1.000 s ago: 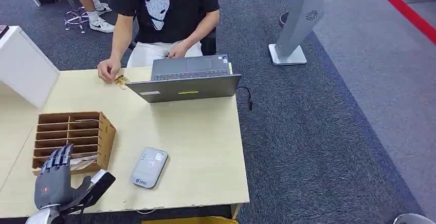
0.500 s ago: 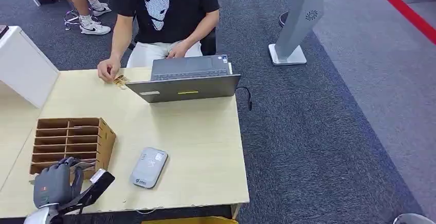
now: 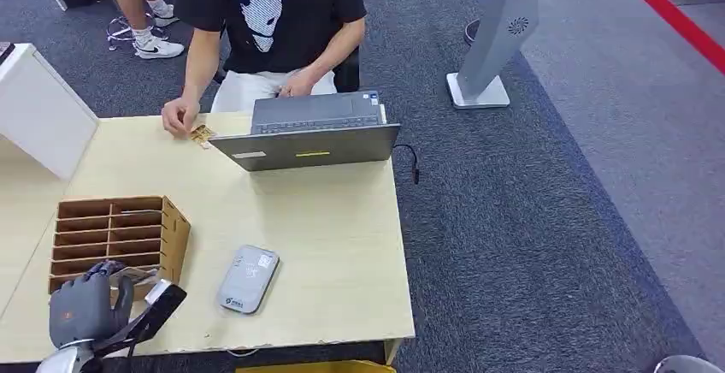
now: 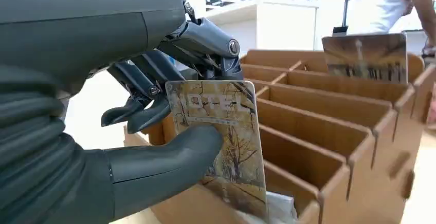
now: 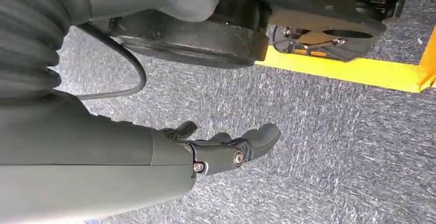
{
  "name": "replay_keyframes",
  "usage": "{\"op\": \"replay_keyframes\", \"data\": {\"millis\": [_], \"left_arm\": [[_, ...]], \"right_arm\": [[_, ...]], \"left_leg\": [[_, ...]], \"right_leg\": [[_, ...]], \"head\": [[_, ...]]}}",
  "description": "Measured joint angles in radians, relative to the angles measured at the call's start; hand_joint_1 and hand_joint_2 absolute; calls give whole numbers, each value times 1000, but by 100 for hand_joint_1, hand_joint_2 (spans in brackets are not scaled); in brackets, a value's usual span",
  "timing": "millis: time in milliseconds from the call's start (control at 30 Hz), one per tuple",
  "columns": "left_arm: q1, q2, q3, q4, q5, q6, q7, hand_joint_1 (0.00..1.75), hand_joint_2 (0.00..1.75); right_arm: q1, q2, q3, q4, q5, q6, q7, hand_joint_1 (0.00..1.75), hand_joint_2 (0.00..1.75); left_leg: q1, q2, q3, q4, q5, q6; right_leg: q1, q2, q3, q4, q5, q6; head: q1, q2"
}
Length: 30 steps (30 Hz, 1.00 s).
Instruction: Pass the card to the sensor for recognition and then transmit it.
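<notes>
My left hand (image 3: pixel 81 307) is at the near end of the brown slotted card box (image 3: pixel 120 234) on the table's left. In the left wrist view that hand (image 4: pixel 154 126) pinches a yellowish picture card (image 4: pixel 226 142) between thumb and fingers, the card's lower edge still low in the box's nearest slot (image 4: pixel 288 183). Another card (image 4: pixel 366 57) stands in a farther slot. The grey card sensor (image 3: pixel 248 278) lies flat on the table to the right of the box. My right hand (image 5: pixel 226 149) hangs over the carpet with fingers loosely apart and nothing in it.
A person in a black shirt (image 3: pixel 265 14) sits at the table's far side behind an open laptop (image 3: pixel 309 136), one hand (image 3: pixel 179 117) on a small item. A white box (image 3: pixel 38 108) stands at the far left. A grey stand (image 3: pixel 496 39) is on the carpet.
My left hand has dropped from raised with spread fingers down onto the box's near end and closed its fingers on the card.
</notes>
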Motion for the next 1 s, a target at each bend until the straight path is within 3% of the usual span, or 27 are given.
{"op": "replay_keyframes", "data": {"millis": [300, 433, 633, 767, 1000], "left_arm": [[2, 5, 0, -14, -2, 10, -1, 175, 175], [6, 3, 8, -63, -7, 110, -39, 175, 175], [2, -2, 29, -254, -62, 221, -108, 175, 175], [2, -8, 35, -338, -68, 225, -115, 175, 175], [3, -13, 37, -381, -68, 225, -116, 175, 175]], "right_arm": [[4, 0, -9, -5, 3, 0, 2, 0, 175], [13, 5, -20, -19, 27, 0, 15, 0, 175], [34, 10, -37, -54, 82, 2, 42, 0, 175], [39, 14, -48, -67, 92, 3, 44, 0, 175], [42, 19, -58, -75, 93, 3, 45, 0, 175]], "left_leg": [[0, 0, 0, 0, 0, 0], [0, 0, 0, 0, 0, 0], [0, 0, 0, 0, 0, 0], [0, 0, 0, 0, 0, 0], [0, 0, 0, 0, 0, 0]], "right_leg": [[0, 0, 0, 0, 0, 0], [0, 0, 0, 0, 0, 0], [0, 0, 0, 0, 0, 0], [0, 0, 0, 0, 0, 0], [0, 0, 0, 0, 0, 0]], "head": [[0, 0], [0, 0], [0, 0], [0, 0], [0, 0]]}}
